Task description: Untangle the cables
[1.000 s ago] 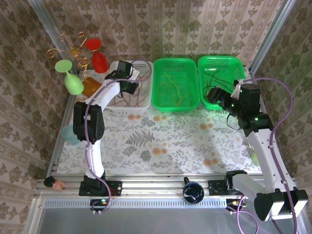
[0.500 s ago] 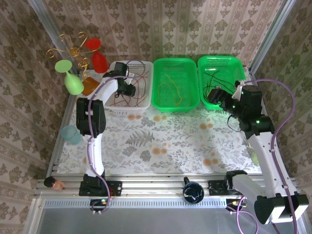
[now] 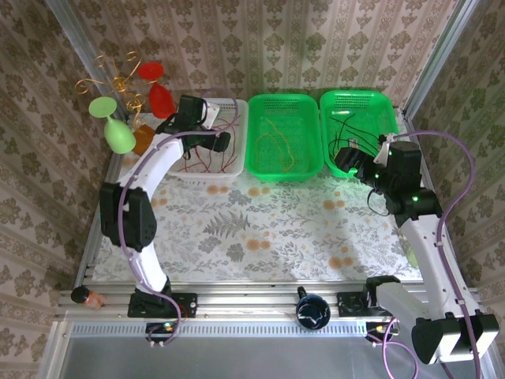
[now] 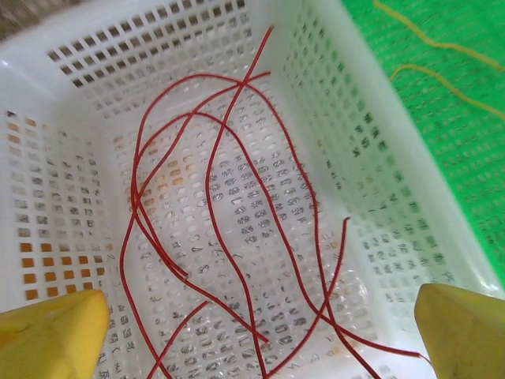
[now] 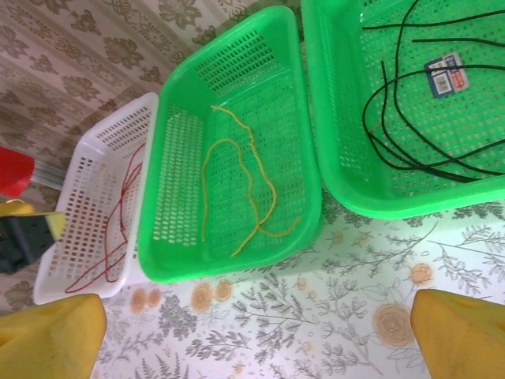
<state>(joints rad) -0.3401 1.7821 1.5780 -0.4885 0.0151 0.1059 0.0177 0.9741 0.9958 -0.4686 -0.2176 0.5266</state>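
Left tool [image 4: 260, 333] has sprung apart and hangs empty over white basket [image 4: 347, 118], red cables [image 4: 213, 197] loose inside. Right tool [image 5: 252, 339] also apart, empty. Yellow cable [image 5: 252, 189] in middle green basket [image 5: 181, 103]. Black cables [image 5: 394, 134] in right green basket [image 5: 331, 158]. Sorting looks finished. Next: retreat without snagging. Sticker [image 5: 447, 73] unreadable.

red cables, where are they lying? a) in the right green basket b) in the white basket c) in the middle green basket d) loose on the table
b: the left wrist view shows the red cables curled on the floor of the white basket.
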